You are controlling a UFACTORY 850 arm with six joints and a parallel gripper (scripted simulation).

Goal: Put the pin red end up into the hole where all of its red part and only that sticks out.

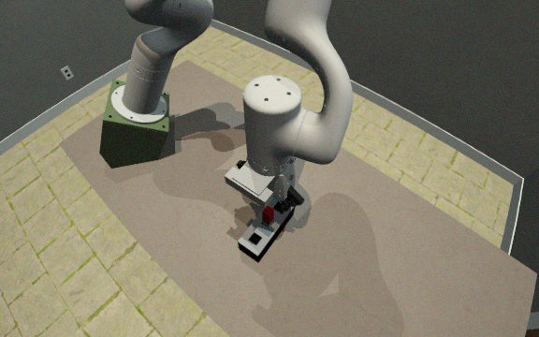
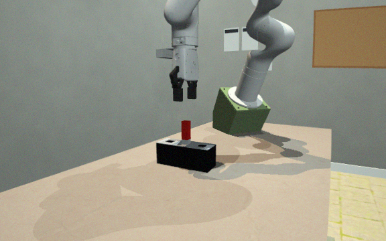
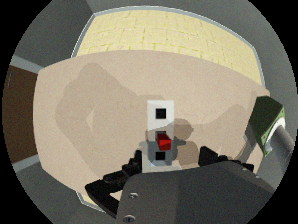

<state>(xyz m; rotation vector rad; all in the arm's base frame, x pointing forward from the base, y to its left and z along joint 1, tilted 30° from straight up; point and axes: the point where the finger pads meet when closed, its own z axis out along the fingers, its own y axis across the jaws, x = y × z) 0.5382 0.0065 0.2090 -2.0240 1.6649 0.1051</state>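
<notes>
The block [image 1: 258, 247] [image 2: 179, 155] [image 3: 152, 106] stands flat on the table, its pale top facing up. The pin [image 1: 268, 215] [image 2: 185, 130] [image 3: 164, 142] stands upright in its middle hole, red end up. Between the red part and the block's top a short pale grey band [image 2: 186, 142] shows in the exterior view. The two end holes [image 2: 170, 141] [image 2: 202, 146] [image 3: 160, 113] [image 3: 160, 156] are empty. My gripper [image 2: 185, 94] [image 3: 172, 158] is open and empty, above the pin and clear of it. The pin's lower part is hidden in the block.
The arm's green base [image 1: 134, 140] [image 2: 251, 120] [image 3: 266, 117] stands on the table [image 1: 438, 262] [image 2: 112, 207] [image 3: 115, 65], well away from the block. Shadows of the arm lie across the table and partly over the block's top. Walls stand beyond the table.
</notes>
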